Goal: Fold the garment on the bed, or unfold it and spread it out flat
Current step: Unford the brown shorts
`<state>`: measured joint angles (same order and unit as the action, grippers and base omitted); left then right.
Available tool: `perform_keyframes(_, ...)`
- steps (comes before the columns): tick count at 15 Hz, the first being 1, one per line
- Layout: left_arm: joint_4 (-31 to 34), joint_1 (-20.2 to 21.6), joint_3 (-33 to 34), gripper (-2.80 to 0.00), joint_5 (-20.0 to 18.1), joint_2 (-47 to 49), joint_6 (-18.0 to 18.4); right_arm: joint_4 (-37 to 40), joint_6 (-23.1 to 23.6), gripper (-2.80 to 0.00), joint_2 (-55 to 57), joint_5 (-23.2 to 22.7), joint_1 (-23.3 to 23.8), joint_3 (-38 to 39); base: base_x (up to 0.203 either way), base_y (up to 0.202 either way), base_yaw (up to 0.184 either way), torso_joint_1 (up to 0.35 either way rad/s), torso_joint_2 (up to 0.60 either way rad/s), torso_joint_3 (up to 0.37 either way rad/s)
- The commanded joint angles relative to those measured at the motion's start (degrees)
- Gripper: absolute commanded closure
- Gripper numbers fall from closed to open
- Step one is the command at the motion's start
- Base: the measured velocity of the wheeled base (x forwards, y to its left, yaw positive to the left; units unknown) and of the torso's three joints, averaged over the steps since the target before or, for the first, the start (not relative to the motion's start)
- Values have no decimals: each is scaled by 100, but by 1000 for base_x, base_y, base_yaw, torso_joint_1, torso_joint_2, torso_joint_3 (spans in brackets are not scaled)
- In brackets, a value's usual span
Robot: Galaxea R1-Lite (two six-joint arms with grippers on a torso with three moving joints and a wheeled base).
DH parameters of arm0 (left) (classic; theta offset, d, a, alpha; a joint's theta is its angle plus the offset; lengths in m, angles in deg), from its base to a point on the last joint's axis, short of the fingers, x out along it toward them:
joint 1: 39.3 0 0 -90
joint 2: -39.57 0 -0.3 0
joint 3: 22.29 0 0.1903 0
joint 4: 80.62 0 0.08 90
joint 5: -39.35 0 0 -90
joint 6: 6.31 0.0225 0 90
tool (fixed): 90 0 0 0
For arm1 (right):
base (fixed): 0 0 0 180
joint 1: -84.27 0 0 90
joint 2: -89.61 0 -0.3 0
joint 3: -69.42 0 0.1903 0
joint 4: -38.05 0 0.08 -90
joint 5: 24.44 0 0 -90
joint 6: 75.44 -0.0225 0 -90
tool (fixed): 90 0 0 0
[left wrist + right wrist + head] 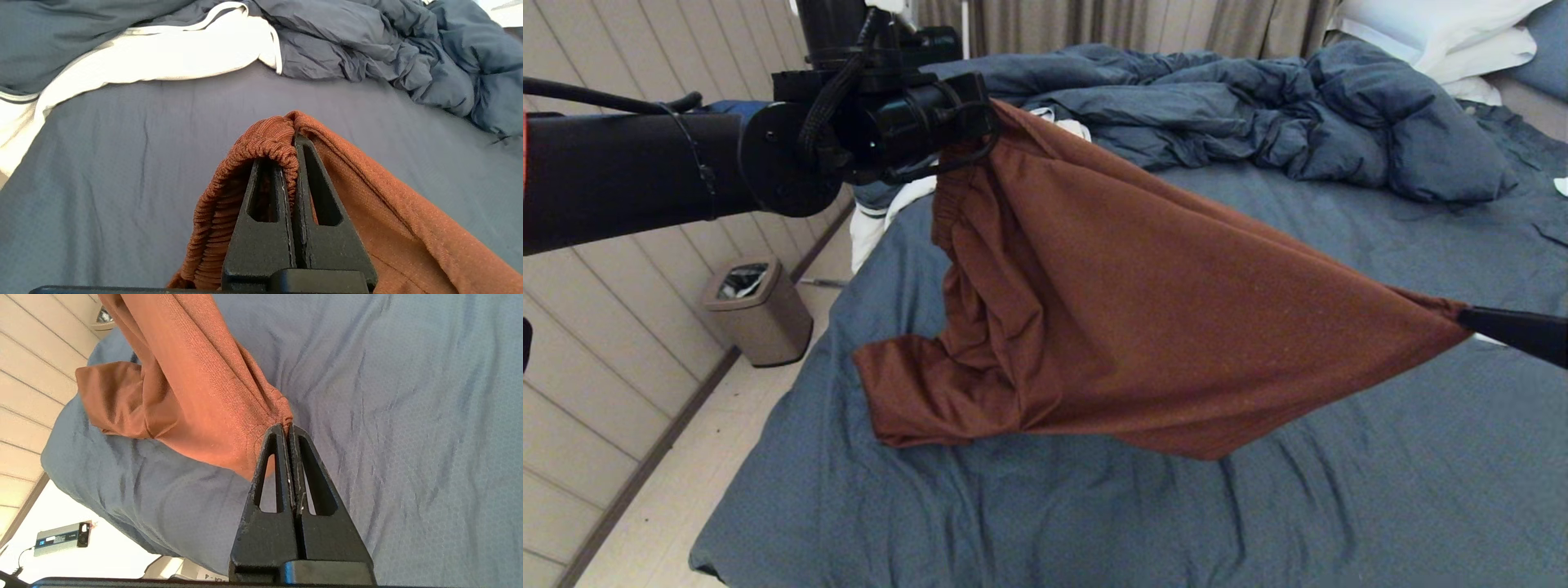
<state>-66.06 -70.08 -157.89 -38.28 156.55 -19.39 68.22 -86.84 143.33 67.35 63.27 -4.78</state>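
The rust-brown shorts hang stretched in the air above the bed, held at two ends. High at the left, my left gripper is shut on the ribbed elastic waistband; its tips are wrapped in the fabric. Low at the right edge of the head view, my right gripper is shut on a leg hem corner. The other leg dangles loose, its end resting on the slate-blue sheet. The drawstring and logo are hidden.
The rumpled blue duvet with white lining lies across the far side of the bed, white pillows at the back right. A bin stands on the floor by the panelled wall at the left.
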Motion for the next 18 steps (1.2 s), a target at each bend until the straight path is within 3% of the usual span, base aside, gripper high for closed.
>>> perform_keyframes(1,-6,-20,8,0,22,188,-13,-15,-5,0,203,-3,52,94,0,0,0,0,0,0)
perform_keyframes(5,-36,-123,9,0,74,582,-19,-98,42,0,608,5,161,182,0,0,0,0,0,0)
perform_keyframes(9,-197,-424,1,0,264,1000,18,-1270,189,0,1212,9,680,710,0,0,0,0,0,0)
perform_keyframes(18,-730,-961,0,0,318,1740,686,-1597,261,0,1412,23,1072,1259,0,0,0,0,0,0)
